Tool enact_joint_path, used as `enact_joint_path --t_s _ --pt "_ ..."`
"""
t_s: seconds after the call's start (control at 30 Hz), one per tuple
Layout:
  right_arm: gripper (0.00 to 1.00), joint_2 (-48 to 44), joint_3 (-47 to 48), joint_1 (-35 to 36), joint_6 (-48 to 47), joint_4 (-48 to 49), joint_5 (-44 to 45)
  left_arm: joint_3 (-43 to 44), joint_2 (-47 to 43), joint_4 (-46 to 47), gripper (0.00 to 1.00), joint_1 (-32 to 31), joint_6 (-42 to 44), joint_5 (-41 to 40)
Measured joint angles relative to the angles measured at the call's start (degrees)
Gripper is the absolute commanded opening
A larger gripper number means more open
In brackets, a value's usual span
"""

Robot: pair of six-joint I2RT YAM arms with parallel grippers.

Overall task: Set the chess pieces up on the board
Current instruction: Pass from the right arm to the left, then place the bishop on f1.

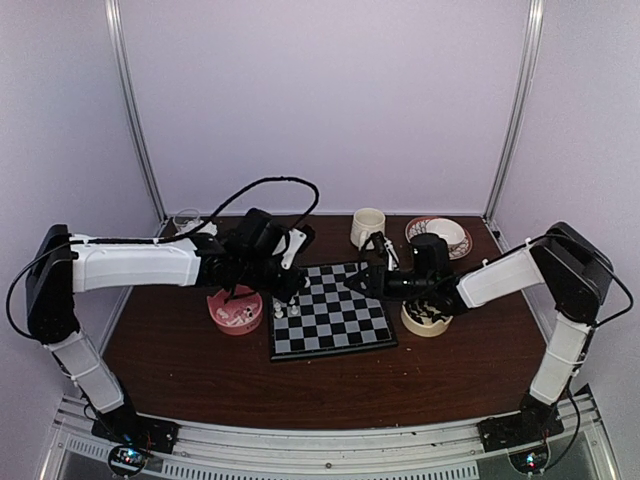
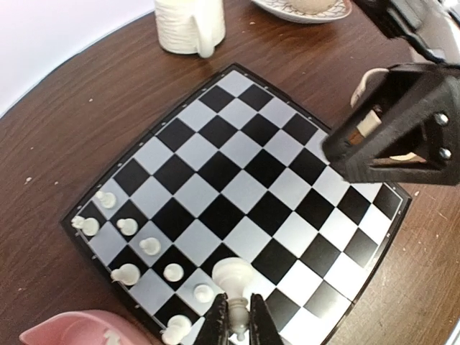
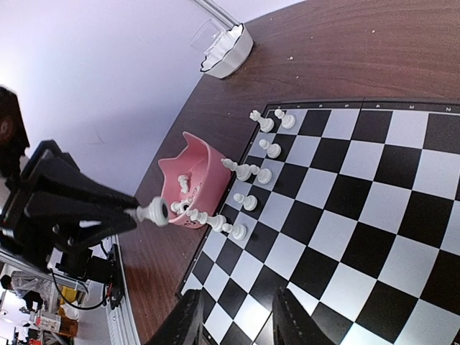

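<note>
**Top external view.** The board (image 1: 345, 330) lies flat at the middle of the brown counter (image 1: 200, 380). The left gripper (image 1: 285, 296) hangs over the board's left edge. The right gripper (image 1: 355, 283) hangs over its far right part. A pink bowl (image 1: 235, 312) sits just left of the board. A cream bowl (image 1: 425, 322) sits just right of it, partly under the right arm. A cream mug (image 1: 367, 227) and a patterned saucer (image 1: 440, 238) stand beyond the board's far edge. A clear glass dish (image 1: 187, 218) stands near the far left corner of the counter.

**Left wrist view.** The left jaws are pressed together on a white piece (image 2: 233, 275). It juts beyond the fingertips, above the left part of the board. Other white chess pieces (image 2: 149, 246) stand upright on squares along the board's left edge, in roughly two rows. The right gripper shows opposite, above the board's right side.

**Right wrist view.** The right jaws stand spread with nothing between them, above bare checks. Across the board, the left gripper holds its white piece clear of the squares, beside the pink bowl. More white figures lie inside that bowl.
</note>
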Motion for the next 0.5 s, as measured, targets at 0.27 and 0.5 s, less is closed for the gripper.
enact_joint_path --t_s 0.27,0.5 --pt "0.42 -4.9 -1.2 0.0 -6.8 -5.9 5.4 8.7 3.1 -11.7 0.04 5.7 -0.4 1.0" --pt "0.49 -7.8 -2.5 0.0 -11.4 -9.5 10.2 8.7 4.7 -17.1 0.04 8.9 -0.6 1.2"
